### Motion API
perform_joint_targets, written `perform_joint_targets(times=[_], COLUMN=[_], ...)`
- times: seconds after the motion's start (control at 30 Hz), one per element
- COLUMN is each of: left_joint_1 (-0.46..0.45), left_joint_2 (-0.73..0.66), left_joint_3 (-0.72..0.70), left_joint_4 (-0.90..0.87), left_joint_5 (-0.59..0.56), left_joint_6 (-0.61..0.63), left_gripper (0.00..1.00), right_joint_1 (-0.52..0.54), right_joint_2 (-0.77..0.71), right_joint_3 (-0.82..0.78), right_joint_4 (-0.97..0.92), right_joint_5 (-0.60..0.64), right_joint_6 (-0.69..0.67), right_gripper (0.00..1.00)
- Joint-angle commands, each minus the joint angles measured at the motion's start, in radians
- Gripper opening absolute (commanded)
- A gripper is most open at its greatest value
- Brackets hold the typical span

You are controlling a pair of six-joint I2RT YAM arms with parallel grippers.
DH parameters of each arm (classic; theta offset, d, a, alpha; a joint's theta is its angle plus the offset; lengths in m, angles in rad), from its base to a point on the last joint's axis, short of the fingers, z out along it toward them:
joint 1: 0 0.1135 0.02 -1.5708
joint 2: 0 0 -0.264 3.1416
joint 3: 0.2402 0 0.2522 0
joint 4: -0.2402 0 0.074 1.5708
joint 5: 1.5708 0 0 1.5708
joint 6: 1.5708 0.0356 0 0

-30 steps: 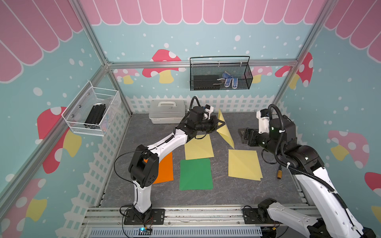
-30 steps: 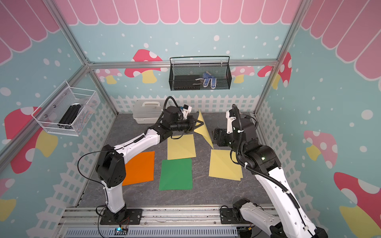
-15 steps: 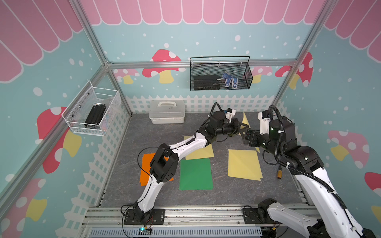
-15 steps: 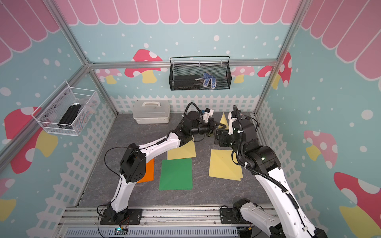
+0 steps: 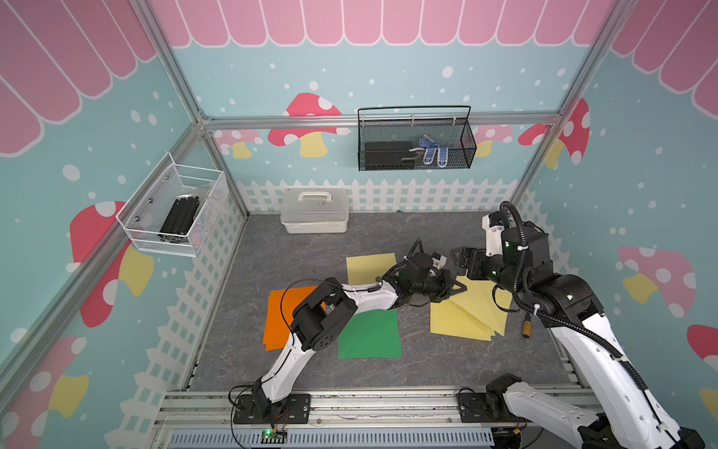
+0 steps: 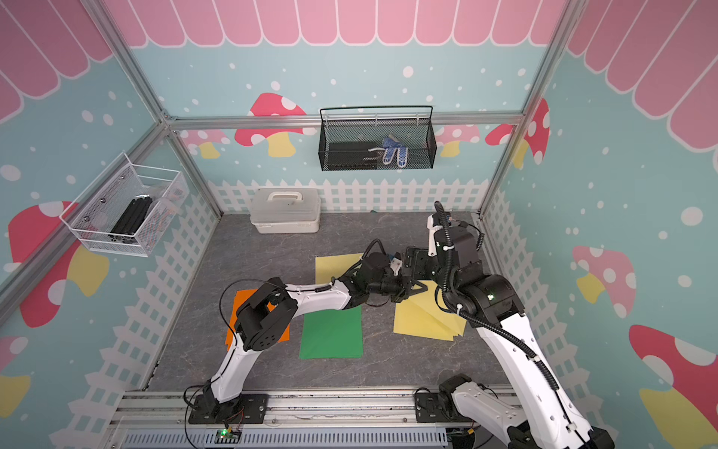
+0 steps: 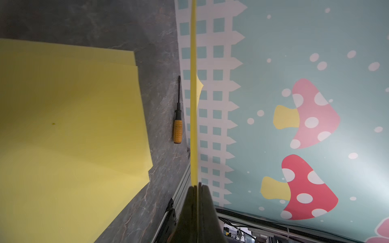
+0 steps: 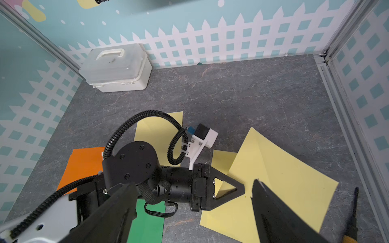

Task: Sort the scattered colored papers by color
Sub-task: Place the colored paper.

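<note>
left end effector [image 7: 197,187]: pressed together, pinching one pale yellow sheet by its edge; reaches across to the right half of the tabletop [image 5: 408,233].
held yellow sheet [image 8: 280,168]: in the left end effector, lifted and tilted over the yellow pile; seen edge-on in the left wrist view; whether its low edge touches the pile cannot be told.
right end effector [image 5: 459,257]: spread wide, holding nothing; just on the far side of the left end effector, above it.
yellow pile [image 5: 454,322]: several pale yellow sheets lying flat on the right of the tabletop, edges slightly fanned.
single yellow sheet [image 5: 369,266]: flat at the centre, apart from the pile, its near part hidden by the left arm.
green paper [image 5: 369,334]: flat, near centre, on the near side of the single yellow sheet; far edge under the left arm.
orange paper [image 5: 277,318]: flat, near left, beside the green paper, partly hidden by the left arm's elbow.
screwdriver [image 7: 177,128]: orange handle, lying on the tabletop between the yellow pile and the right wall.
white lidded box [image 5: 314,210]: far edge, left of centre, against the wall, lid closed.
black wire basket [image 5: 415,144]: hung on the far wall.
white mesh basket [image 5: 175,217]: hung on the left wall.
</note>
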Motion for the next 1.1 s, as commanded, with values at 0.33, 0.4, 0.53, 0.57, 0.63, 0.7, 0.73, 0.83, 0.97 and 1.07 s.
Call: perform_joint_targets(times=[0.33, 0.4, 0.53, 0.57, 0.63, 0.7, 0.73, 0.83, 0.97, 1.07], left_joint_1=[-0.008, -0.009, -0.014, -0.015, -0.015, -0.019, -0.02, -0.025, -0.033, -0.037], left_joint_2=[0.031, 0.026, 0.021, 0.02, 0.021, 0.017, 0.017, 0.011, 0.009, 0.013], left_joint_3=[-0.14, -0.164, -0.221, -0.23, -0.24, -0.254, -0.258, -0.278, -0.293, -0.3], left_joint_4=[0.153, 0.183, 0.281, 0.292, 0.303, 0.309, 0.307, 0.317, 0.325, 0.325], left_joint_5=[-0.063, -0.084, -0.139, -0.149, -0.159, -0.177, -0.179, -0.203, -0.232, -0.247], left_joint_6=[-0.059, -0.077, -0.129, -0.136, -0.144, -0.148, -0.152, -0.158, -0.169, -0.181], left_gripper=[0.0, 0.0, 0.0, 0.0, 0.0, 0.0, 0.0, 0.0, 0.0, 0.0], right_joint_1=[-0.008, -0.008, -0.008, -0.008, -0.008, -0.008, -0.01, -0.01, -0.011, -0.011], right_joint_2=[0.006, 0.007, 0.013, 0.015, 0.02, 0.022, 0.024, 0.027, 0.032, 0.034], right_joint_3=[-0.042, -0.047, -0.052, -0.053, -0.054, -0.055, -0.055, -0.057, -0.067, -0.068], right_joint_4=[0.019, 0.023, 0.025, 0.027, 0.027, 0.03, 0.03, 0.032, 0.038, 0.041], right_joint_5=[-0.032, -0.035, -0.041, -0.043, -0.046, -0.048, -0.048, -0.051, -0.061, -0.065], right_joint_6=[0.012, 0.014, 0.012, 0.014, 0.014, 0.013, 0.012, 0.014, 0.017, 0.019], right_gripper=[0.89, 0.89, 0.89, 0.89, 0.89, 0.89, 0.89, 0.89, 0.89, 0.89])
